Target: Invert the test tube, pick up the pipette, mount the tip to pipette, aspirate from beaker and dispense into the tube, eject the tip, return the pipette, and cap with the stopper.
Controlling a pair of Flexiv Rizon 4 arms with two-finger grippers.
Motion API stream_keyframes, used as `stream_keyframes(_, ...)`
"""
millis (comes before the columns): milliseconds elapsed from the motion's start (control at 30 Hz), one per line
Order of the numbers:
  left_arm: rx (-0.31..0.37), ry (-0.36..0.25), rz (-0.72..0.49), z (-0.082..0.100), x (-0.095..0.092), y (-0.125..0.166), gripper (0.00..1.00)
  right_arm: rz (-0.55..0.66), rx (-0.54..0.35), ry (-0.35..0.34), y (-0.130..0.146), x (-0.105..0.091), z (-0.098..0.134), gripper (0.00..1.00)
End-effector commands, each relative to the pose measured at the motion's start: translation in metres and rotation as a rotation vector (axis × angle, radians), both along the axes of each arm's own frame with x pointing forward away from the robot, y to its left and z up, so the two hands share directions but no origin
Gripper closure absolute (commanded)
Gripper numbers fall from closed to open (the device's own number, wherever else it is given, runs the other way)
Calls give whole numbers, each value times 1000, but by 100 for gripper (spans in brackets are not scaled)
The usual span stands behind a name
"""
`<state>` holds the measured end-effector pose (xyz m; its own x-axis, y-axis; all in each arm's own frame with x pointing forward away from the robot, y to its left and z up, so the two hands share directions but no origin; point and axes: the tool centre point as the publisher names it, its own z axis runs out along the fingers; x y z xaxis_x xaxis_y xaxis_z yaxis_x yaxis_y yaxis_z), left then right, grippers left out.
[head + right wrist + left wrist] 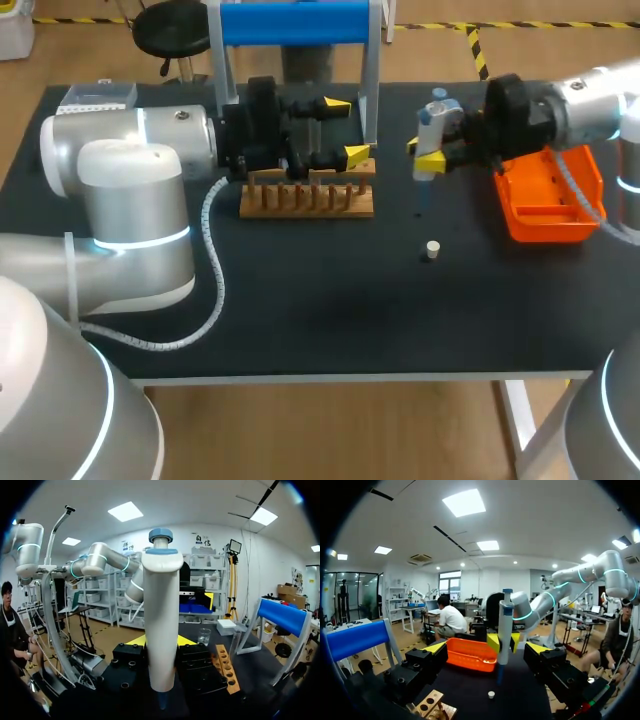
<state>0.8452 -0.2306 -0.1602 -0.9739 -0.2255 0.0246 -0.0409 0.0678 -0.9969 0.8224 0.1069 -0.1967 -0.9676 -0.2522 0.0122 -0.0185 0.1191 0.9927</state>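
White pipette [437,125] stands upright, clamped in the right claw [425,152]; the stopper [432,249] lies on the bench [330,300] near it. Left claw [345,130] gapes wide, empty, above the wooden rack [305,197]. Left wrist: the pipette is ahead of the spread claw. Right wrist: the beaker [203,636] stands ahead of the claw.

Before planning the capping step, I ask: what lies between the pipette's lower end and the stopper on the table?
Only bare table lies between the pipette and the stopper; head and left wrist views both show it.
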Motion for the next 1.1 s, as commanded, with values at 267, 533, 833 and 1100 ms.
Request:
stream_keyframes(267, -2, -2, 6, -1, -1, -2, 0, 4, -18, 13, 43, 8, -6, 100)
stream_keyframes(533, -2, -2, 6, -1, -1, -2, 0, -9, -14, 20, 63, 13, -5, 100)
stream_keyframes(833, -2, -2, 6, -1, -1, -2, 0, -10, -15, 26, 82, 14, -6, 100)
stream_keyframes(1100, -2, -2, 6, -1, -1, -2, 0, -26, -16, 35, 92, 17, -8, 100)
